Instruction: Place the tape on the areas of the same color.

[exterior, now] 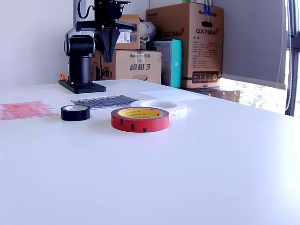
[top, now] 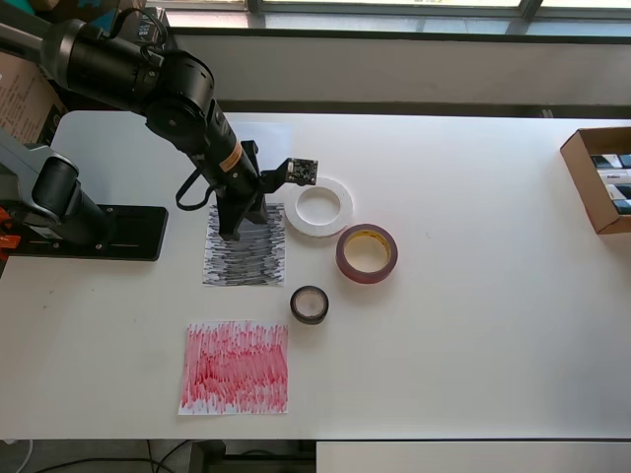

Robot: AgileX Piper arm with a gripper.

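The fingers (top: 234, 229) hang above the black-scribbled sheet (top: 245, 254), empty; in the exterior view they taper down to a point and look drawn together, though a narrow gap cannot be ruled out. Nothing is sorted yet. In the overhead view the white roll (top: 319, 208) lies just right of that sheet's far corner, the maroon roll (top: 366, 253) sits to its near right, close by, and the small black roll (top: 310, 304) rests nearer still, just off the sheet's near-right corner. The red-scribbled sheet (top: 236, 368) lies bare at the near edge of the counter (top: 473, 345), and the plain white sheet (exterior: 172, 94) shows beyond the white roll. A cardboard box (top: 599, 177) at the far right holds some items too small to identify.
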